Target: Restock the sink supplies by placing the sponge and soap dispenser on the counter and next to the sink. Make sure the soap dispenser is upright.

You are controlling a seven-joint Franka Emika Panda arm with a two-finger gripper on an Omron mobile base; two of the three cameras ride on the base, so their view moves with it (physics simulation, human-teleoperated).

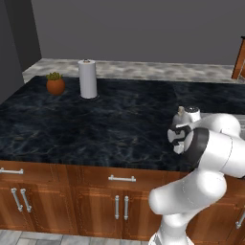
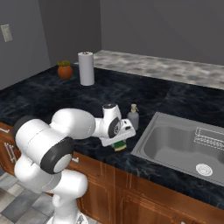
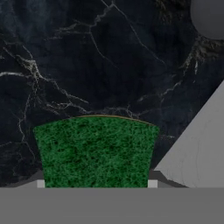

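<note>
Fingers (image 3: pixel 152 184) half-closed on sponge (image 3: pixel 95 151) | over counter (image 3: pixel 87 65) beside sink (image 2: pixel 183 144) | lower flat, clear of dispenser (image 2: pixel 133 117), then release.

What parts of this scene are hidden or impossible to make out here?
- Whether the sponge rests on the counter: right base view, the hand covers it.
- Sink: right base view, its right end is cut off.
- Soap dispenser: left base view, the arm hides its body.

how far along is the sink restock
Done: the soap dispenser stands upright on the counter left of the sink. In hand: the gripper holds the green sponge low over the counter beside the sink. Left: releasing it there.
</note>
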